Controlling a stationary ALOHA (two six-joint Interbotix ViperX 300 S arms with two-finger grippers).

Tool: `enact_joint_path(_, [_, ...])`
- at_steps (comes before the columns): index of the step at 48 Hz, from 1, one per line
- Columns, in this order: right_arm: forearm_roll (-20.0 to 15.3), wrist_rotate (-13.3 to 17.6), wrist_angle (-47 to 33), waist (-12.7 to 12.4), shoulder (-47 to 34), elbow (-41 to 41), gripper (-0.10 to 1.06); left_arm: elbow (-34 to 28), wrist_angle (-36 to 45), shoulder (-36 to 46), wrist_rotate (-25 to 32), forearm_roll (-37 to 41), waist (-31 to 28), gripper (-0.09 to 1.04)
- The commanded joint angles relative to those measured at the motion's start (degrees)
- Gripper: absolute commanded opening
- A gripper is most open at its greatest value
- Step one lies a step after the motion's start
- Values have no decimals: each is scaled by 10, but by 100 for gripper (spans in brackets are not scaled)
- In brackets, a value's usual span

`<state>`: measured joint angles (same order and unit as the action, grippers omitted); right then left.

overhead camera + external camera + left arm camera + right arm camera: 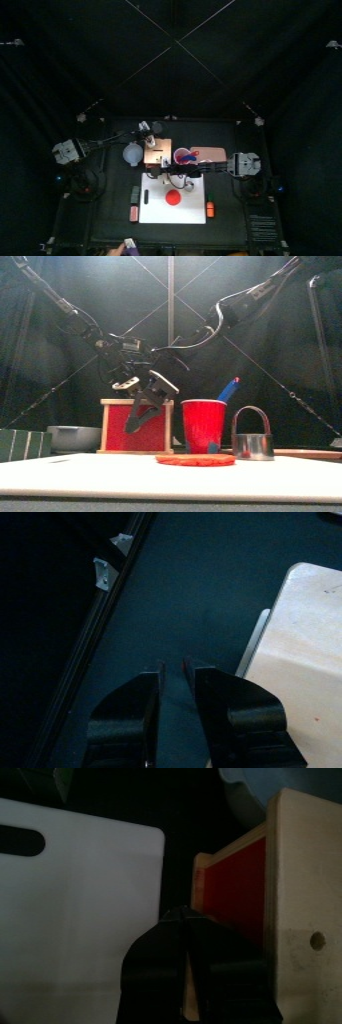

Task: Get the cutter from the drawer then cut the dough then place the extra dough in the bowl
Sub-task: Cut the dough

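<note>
Touching red drawer front, right hand pressed closed.

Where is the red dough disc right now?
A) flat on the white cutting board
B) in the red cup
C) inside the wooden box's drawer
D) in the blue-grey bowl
A: the red dough disc lies flat on the white cutting board, nearer the table's front than the blue-grey bowl and the red cup.

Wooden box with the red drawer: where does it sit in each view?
Top view: box behind the cutting board, left of the red cup.
Front view: box left of centre, beside the cup.
Left wrist view: cannot tell.
Right wrist view: box beside the board.
Shared landmark: the cutting board.
</note>
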<state>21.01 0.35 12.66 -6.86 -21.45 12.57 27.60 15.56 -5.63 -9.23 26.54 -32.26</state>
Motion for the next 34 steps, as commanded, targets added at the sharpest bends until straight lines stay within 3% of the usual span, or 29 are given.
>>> enact_joint_path(1, [-24,4,2,36,61,3,28,-17,-3,10,-1,2,4,68])
enact_joint_path(8, [-64,4,8,75,158,54,28,-34,-5,27,-1,18,4,68])
enact_joint_path(17, [-100,4,113,85,307,192,29,-37,-26,76,-2,18,8,68])
enact_joint_path(23, [-110,2,184,92,353,236,32,-24,-61,91,-4,4,32,68])
enact_joint_path(27, [-127,-7,208,102,364,251,44,-10,-109,91,-4,-8,54,68])
enact_joint_path(34, [-136,-4,235,113,352,258,77,11,-197,101,-3,-23,83,68])
